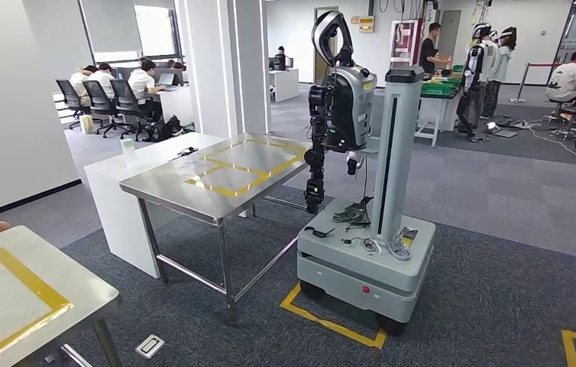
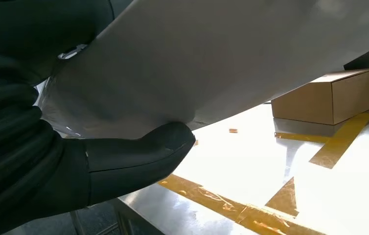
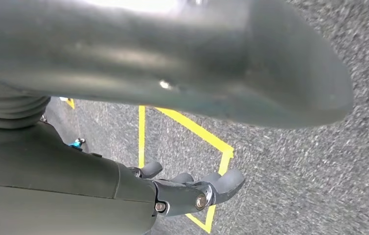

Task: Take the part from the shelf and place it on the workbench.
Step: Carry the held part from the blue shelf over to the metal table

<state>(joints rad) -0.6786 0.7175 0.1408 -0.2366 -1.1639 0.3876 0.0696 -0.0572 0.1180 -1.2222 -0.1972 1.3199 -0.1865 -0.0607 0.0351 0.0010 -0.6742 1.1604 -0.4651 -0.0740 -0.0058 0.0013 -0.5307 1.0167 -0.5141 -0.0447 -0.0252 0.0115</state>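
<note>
Carrying step, judged nearly done: part [image 2: 221, 63], a broad pale sheet-like piece, off the shelf and held just above a shiny steel counter [image 2: 251, 161] crossed by yellow tape [image 2: 212, 198]. Left hand [image 2: 124, 161] gripping the part, thumb pressed flat against its underside; remaining fingers hidden behind it, so spread not tellable. Cardboard box [image 2: 329, 98] resting further along the counter, apart from the part. Right hand [image 3: 187, 191] hanging over grey carpet [image 3: 295, 171], fingers [image 3: 229, 181] loosely curled and apart, holding nothing. In the head view, counter corner at eight o'clock. Next, probably: lowering the part flat inside the taped area, clear of the box, then easing the thumb off.
</note>
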